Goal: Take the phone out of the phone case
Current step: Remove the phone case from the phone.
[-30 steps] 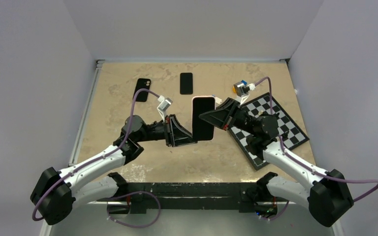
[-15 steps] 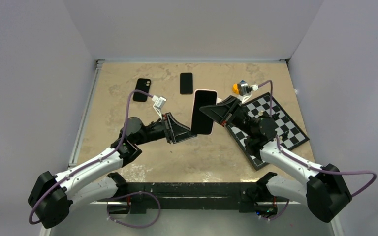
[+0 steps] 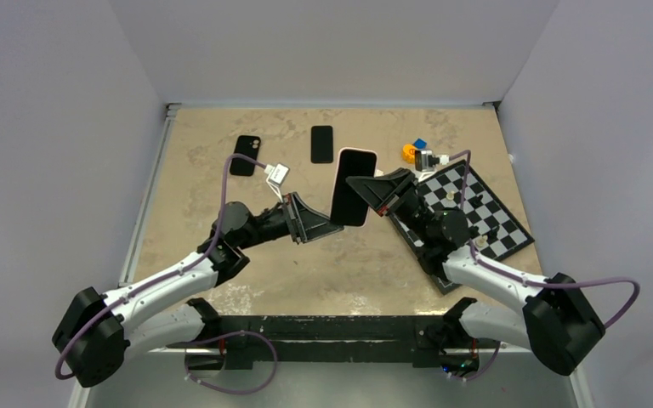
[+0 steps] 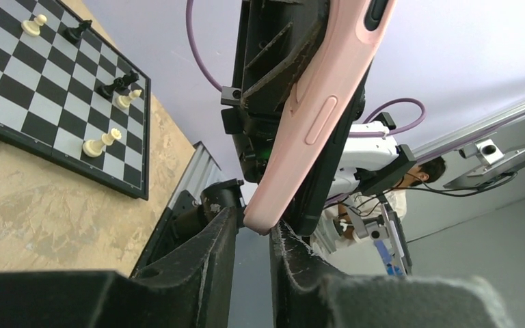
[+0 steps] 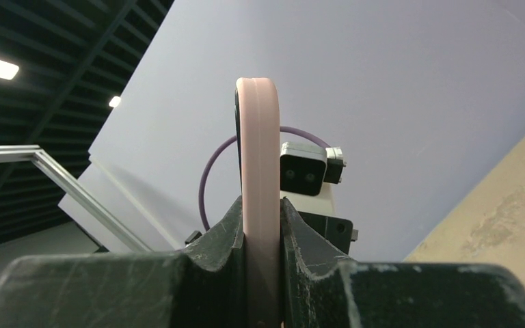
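Observation:
The phone [image 3: 355, 163] sits in a pink phone case [image 4: 321, 116] and hangs upright over the middle of the table, dark screen toward the top camera. My right gripper [image 3: 357, 189] is shut on its right side; in the right wrist view the case edge [image 5: 258, 150] stands pinched between the two fingers of that gripper [image 5: 263, 205]. My left gripper [image 3: 334, 224] is at the case's lower left corner. Its jaws stand narrowly open [image 4: 254, 222], with the pink corner at their mouth and touching one fingertip [image 4: 284, 232].
A black case [image 3: 244, 155] and a black slab [image 3: 322, 144] lie at the back of the table. A chessboard [image 3: 485, 212] with several pieces lies to the right, under the right arm. Small orange and blue items [image 3: 412, 151] sit beyond it.
The right gripper has carried the phone toward the back of the table. The left gripper followed, and its jaws have loosened from the case's lower edge.

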Tool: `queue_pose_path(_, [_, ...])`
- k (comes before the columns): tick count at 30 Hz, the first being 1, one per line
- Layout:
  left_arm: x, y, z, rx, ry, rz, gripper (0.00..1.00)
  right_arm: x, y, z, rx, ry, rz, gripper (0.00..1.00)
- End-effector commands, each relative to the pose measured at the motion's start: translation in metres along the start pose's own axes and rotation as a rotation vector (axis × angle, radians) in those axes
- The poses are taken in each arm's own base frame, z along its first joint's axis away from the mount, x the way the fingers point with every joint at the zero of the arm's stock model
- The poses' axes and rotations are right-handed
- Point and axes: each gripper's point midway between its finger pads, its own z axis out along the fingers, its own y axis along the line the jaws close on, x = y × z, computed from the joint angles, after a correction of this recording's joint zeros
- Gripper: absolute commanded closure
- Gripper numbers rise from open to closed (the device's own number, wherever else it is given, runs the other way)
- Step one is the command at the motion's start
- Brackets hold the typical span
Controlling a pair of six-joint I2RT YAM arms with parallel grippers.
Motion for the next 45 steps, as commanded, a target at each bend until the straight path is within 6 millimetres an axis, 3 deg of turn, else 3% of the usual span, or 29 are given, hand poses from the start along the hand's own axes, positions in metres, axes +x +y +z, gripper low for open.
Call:
queue_pose_path(1, [-0.039, 0.050, 0.010, -0.195, -0.221, -0.026, 0.79, 0.059, 0.067, -0.010, -0.205, 0.261, 0.144, 1.00])
queue_pose_path(5, [-0.044, 0.059, 0.003, -0.260, -0.255, 0.003, 0.94, 0.063, 0.055, -0.008, -0.138, 0.282, 0.129, 1.00])
queue_pose_path(8, [-0.052, 0.082, -0.012, -0.420, -0.304, 0.053, 1.00, 0.065, 0.055, -0.009, -0.136, 0.289, 0.166, 1.00])
queue_pose_path(11, [-0.059, 0.117, -0.037, -0.633, -0.369, 0.118, 1.00, 0.060, 0.068, -0.009, -0.190, 0.275, 0.269, 1.00])
queue_pose_path(14, [-0.062, 0.144, -0.055, -0.769, -0.410, 0.137, 1.00, 0.046, 0.096, -0.009, -0.313, 0.235, 0.404, 1.00])
queue_pose_path(19, [-0.056, 0.160, -0.060, -0.811, -0.432, 0.093, 1.00, 0.027, 0.116, -0.005, -0.408, 0.161, 0.446, 1.00])
queue_pose_path(22, [-0.052, 0.149, -0.051, -0.722, -0.412, 0.085, 1.00, 0.025, 0.121, -0.003, -0.436, 0.157, 0.448, 1.00])
queue_pose_path(27, [-0.043, 0.125, -0.039, -0.598, -0.338, 0.082, 0.99, 0.031, 0.106, -0.005, -0.389, 0.173, 0.506, 1.00])
queue_pose_path(31, [-0.038, 0.105, -0.036, -0.506, -0.291, 0.088, 0.70, 0.052, 0.085, -0.003, -0.252, 0.247, 0.438, 1.00])
queue_pose_path(34, [-0.037, 0.087, -0.033, -0.437, -0.268, 0.085, 0.60, 0.066, 0.074, -0.002, -0.175, 0.312, 0.336, 1.00])
queue_pose_path(37, [-0.042, 0.077, -0.032, -0.403, -0.277, 0.070, 0.61, 0.074, 0.069, -0.006, -0.133, 0.349, 0.283, 1.00])
queue_pose_path(40, [-0.044, 0.066, -0.027, -0.370, -0.259, 0.091, 0.72, 0.078, 0.068, -0.010, -0.121, 0.377, 0.246, 1.00])
queue_pose_path(45, [-0.042, 0.031, -0.012, -0.196, -0.189, 0.187, 0.74, 0.095, 0.055, -0.006, -0.056, 0.505, 0.156, 1.00])
